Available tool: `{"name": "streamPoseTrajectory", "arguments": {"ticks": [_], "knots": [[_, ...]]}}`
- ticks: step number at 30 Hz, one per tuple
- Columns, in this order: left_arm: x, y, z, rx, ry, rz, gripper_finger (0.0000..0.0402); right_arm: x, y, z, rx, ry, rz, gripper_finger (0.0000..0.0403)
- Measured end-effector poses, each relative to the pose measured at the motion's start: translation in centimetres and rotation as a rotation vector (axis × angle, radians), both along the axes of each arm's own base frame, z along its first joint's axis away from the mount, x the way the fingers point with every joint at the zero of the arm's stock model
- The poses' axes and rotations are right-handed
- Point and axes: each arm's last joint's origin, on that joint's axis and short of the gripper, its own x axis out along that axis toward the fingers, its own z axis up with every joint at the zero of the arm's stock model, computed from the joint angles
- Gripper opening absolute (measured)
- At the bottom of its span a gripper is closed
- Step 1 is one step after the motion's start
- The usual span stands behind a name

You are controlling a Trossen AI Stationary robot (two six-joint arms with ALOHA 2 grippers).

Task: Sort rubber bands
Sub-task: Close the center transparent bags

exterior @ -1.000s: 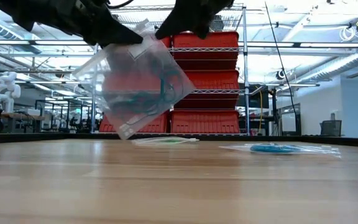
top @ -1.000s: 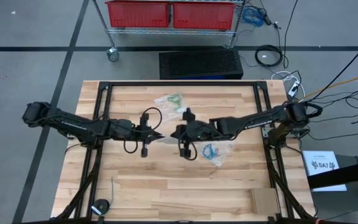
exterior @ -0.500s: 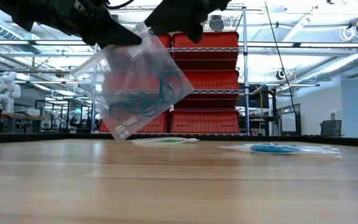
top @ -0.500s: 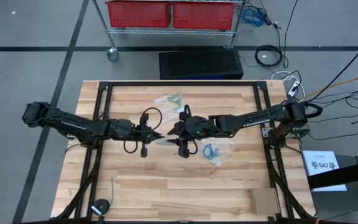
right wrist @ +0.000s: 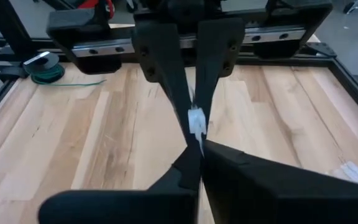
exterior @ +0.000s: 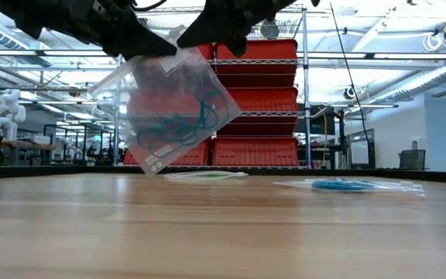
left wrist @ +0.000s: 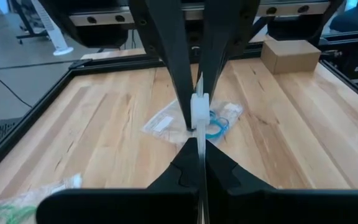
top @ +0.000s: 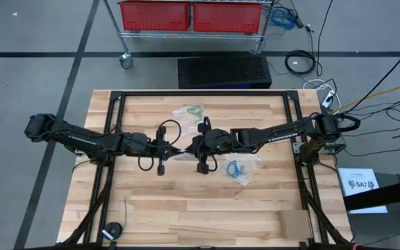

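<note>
Two grippers pinched on one clear zip bag [exterior: 173,108], upper left of low view: left gripper [top: 179,151], right gripper [top: 192,148]. Teal rubber bands [exterior: 188,116] inside. Step, judged: sealing bag. Next: left gripper releases, right gripper keeps bag up.

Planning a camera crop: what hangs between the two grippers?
A clear zip bag with teal rubber bands, pinched by left gripper and right gripper; low view.
</note>
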Motion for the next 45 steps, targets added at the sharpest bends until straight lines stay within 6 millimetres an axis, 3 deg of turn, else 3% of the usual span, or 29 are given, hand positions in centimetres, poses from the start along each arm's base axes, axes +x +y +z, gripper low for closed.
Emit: {"name": "streamPoseTrajectory", "arguments": {"ticks": [17,45], "knots": [[-0.5,-0.1,1.6,-0.023,-0.069,-0.064,0.0073,-0.3,1.0,-0.2,-0.073,0.032,0.0,0.0],[-0.2,0.0,1.3,-0.038,-0.072,0.001,0.0076,-0.2,1.0,-0.1,-0.098,0.023,0.014,0.0]]}}
